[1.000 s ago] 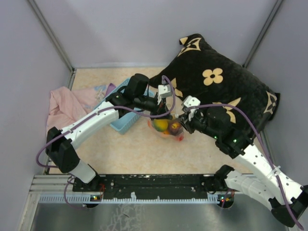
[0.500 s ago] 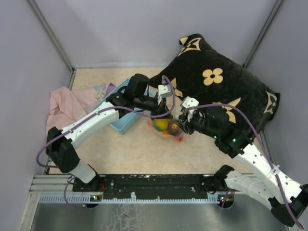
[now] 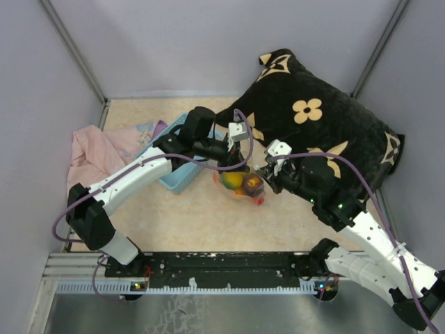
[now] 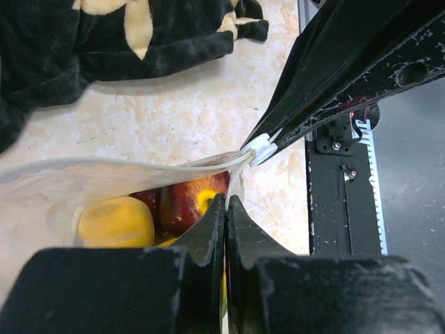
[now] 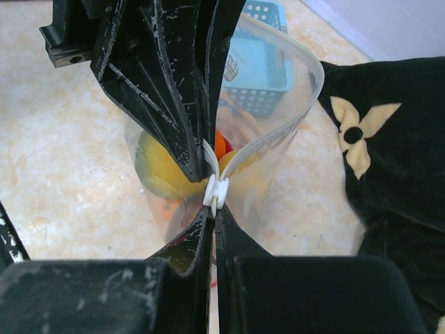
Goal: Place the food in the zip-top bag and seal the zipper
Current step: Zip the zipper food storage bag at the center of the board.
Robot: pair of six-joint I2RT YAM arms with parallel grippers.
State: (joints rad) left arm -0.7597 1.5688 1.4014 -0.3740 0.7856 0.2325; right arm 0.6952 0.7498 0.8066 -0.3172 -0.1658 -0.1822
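Clear plastic is doing all the work here: the zip-top bag (image 5: 278, 132) is resting on the bench (image 3: 201, 223) near the black pillow (image 3: 313, 118), with the food (image 4: 115, 221) already inside. The left gripper (image 4: 226, 207) is pinching the bag's rim, jaws together on the plastic. Right beside it, the right gripper (image 5: 212, 209) is clamping its jaws on the white slider (image 5: 215, 191) of the zipper (image 4: 139, 165).

My worry: the mouth is gaping, so if the slider is getting dragged while the left pinch is slipping, I reckon the bag bunches up or tips and fruit rolls out.

The right wrist view is showing that open loop plainly. The left wrist view is showing yellow and red pieces sitting close under the rim instead. From the top camera the arms are hiding both pinches.
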